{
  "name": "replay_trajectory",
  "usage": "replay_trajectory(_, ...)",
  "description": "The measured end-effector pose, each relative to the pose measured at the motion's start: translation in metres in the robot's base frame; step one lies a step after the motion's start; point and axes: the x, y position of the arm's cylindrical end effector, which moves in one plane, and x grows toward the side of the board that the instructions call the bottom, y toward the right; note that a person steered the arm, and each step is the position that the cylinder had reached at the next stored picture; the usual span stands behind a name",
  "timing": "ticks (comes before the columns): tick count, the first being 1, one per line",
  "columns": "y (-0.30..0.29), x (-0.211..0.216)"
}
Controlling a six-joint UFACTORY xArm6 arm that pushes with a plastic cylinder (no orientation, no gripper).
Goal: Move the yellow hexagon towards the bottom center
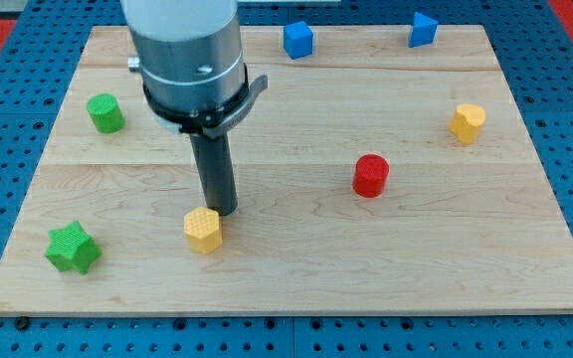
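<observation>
Camera view takes in a pale wooden board [296,268] lying on a blue pegboard surface [8,99], with a strip of red showing at the view's top corners. Largest upon it is the arm's grey cylindrical body [189,60], cut off by the view's top edge, so nothing above it can be made out; it covers part of the board's upper left. From it hangs the straight dark rod, and my tip [220,213] rests on the board just above and slightly right of the yellow hexagon [203,230], touching it or very nearly so; the contact itself is too fine to tell. No pincer is fitted: the arm ends in the bare rod, which has hold of nothing. The yellow hexagon sits left of centre in the board's lower part, with bare wood between it and the bottom edge and to its right along that edge. Nearest neighbour is the green star [73,248], well apart at the lower left near the board's left edge. A red cylinder [371,176] stands right of centre, well apart from the tip. A green cylinder [106,113] is at the upper left, close beside the arm's body. Along the top edge sit a blue cube [298,40] and, further right, a smaller blue block [423,29] whose shape is hard to read. A second yellow block [468,122], heart-shaped, lies near the right edge.
</observation>
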Motion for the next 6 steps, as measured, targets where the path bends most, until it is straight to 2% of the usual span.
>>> replay_trajectory(2, -0.067, -0.018)
replay_trajectory(3, -0.083, 0.002)
replay_trajectory(5, -0.056, 0.011)
replay_trajectory(6, -0.010, 0.026)
